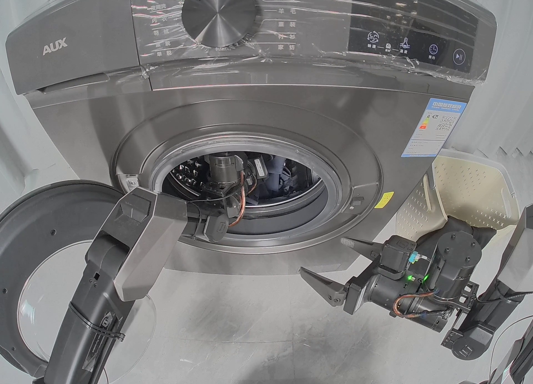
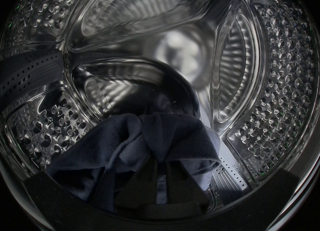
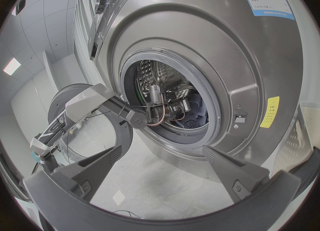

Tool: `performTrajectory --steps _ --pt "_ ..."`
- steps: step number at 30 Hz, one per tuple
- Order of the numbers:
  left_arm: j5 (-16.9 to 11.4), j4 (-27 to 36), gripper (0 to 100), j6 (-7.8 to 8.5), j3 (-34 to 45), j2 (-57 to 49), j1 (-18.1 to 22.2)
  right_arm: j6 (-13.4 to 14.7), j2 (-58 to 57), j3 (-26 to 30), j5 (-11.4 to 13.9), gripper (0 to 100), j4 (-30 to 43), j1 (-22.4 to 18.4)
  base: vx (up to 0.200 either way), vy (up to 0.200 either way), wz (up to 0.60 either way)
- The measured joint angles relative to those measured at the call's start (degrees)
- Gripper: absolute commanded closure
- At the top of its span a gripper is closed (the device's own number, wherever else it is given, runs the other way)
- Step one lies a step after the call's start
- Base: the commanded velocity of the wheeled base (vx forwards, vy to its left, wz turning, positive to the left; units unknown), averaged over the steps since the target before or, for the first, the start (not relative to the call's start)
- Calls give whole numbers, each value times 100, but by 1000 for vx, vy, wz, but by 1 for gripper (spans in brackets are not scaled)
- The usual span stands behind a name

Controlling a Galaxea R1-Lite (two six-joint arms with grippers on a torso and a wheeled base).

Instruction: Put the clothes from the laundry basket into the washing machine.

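Left wrist view: my left gripper [image 2: 161,165] is deep in the drum [image 2: 283,74] of the washing machine [image 1: 333,118]. Its fingers are pinched narrow on the dark blue garment [image 2: 173,134], which bunches at the tips and sags just below them onto the drum wall. My right gripper [image 1: 322,256] hangs spread wide outside, nearer the laundry basket [image 1: 472,185] just behind it. Can't tell what's left in there, my arm blocks it.
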Motion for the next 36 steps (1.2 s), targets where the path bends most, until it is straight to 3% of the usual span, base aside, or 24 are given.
performTrajectory --steps 8,13,17,28,36 --pt "2 16 0 -71 35 -95 -155 0 0 1 0 0 2 -9 0 0 0" --pt "-16 5 0 -116 547 -360 -313 0 0 1 0 0 0 -11 0 0 0" --pt "-57 -82 0 -63 1465 -739 -488 0 -5 6 0 0 0 -13 0 0 0" --pt "-293 -986 0 499 4550 -2178 -923 2 -71 98 0 0 2 -41 0 0 0" --pt "-362 -1679 0 664 6819 -3523 -1356 5 -291 380 6 0 0 -27 0 0 0"
